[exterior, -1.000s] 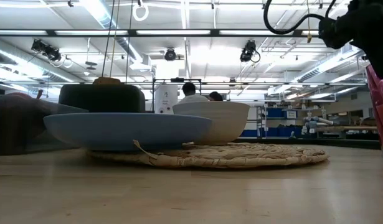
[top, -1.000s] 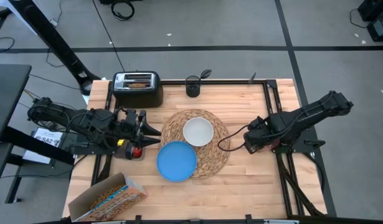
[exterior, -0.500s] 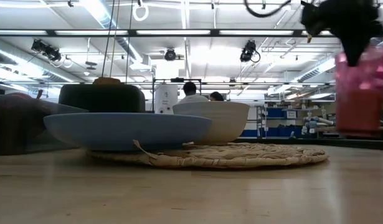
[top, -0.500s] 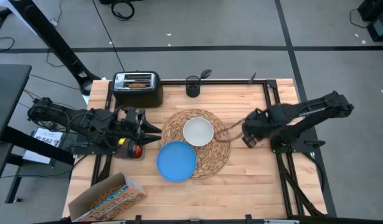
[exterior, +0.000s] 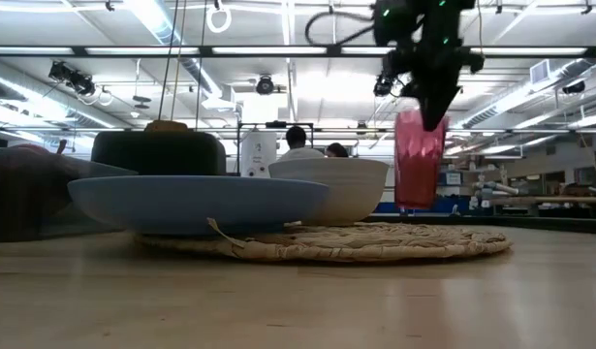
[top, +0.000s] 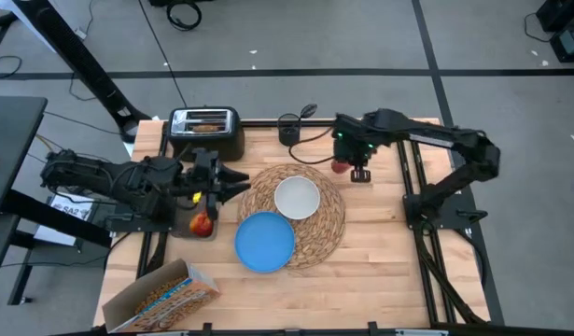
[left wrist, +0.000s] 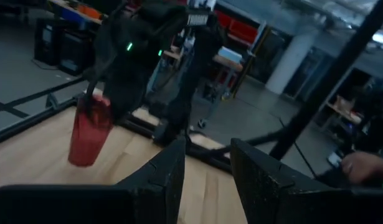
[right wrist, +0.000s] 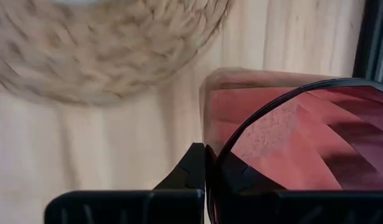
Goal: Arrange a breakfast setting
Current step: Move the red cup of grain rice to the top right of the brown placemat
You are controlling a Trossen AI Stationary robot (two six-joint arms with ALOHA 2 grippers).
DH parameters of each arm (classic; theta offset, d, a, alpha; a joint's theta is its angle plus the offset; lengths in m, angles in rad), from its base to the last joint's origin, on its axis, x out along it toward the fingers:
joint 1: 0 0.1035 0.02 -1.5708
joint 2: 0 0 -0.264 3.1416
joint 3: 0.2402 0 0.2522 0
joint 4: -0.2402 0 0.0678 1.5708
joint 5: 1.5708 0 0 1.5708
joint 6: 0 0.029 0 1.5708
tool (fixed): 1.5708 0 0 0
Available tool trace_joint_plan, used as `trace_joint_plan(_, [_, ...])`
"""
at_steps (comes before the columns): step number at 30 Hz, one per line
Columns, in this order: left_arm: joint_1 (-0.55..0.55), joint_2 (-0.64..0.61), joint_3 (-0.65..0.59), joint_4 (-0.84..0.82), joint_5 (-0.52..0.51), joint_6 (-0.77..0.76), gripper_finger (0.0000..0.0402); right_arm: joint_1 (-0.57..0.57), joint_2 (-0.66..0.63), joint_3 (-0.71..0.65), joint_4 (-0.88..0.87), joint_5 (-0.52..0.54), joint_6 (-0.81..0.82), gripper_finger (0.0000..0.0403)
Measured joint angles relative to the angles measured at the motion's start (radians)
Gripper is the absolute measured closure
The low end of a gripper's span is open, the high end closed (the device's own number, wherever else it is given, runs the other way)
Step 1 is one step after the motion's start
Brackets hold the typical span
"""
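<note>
wooden table (top: 380, 271) carries the straw mat (top: 310, 233), with the blue plate (top: 264, 242) overlapping its near-left edge and the white bowl (top: 297, 198) on it. the low view shows the red cup (exterior: 419, 158) hanging clear of the table, clenched in the right gripper (top: 350, 164) by the mat's far-right edge. left gripper (top: 232, 183), released, hovers left of the mat; the apple (top: 202, 224) sits partly hidden beneath its arm.

right gripper (top: 352, 164) clamped, left gripper (top: 232, 182) parted
</note>
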State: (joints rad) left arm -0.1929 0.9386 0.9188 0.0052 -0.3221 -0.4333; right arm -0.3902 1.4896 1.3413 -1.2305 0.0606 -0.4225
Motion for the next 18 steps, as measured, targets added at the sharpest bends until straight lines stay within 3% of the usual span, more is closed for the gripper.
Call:
trace_joint_plan(9, [0.040,-0.001,0.000,-0.003,0.004,0.003,0.0267,-0.060,0.200,0.112,0.036,0.074,-0.277,0.0391])
trace_joint_plan(18, [0.033,-0.012,0.000,-0.003,0.007,0.044,0.0267,-0.071,0.259,0.158,0.032,0.038,-0.289,0.0391])
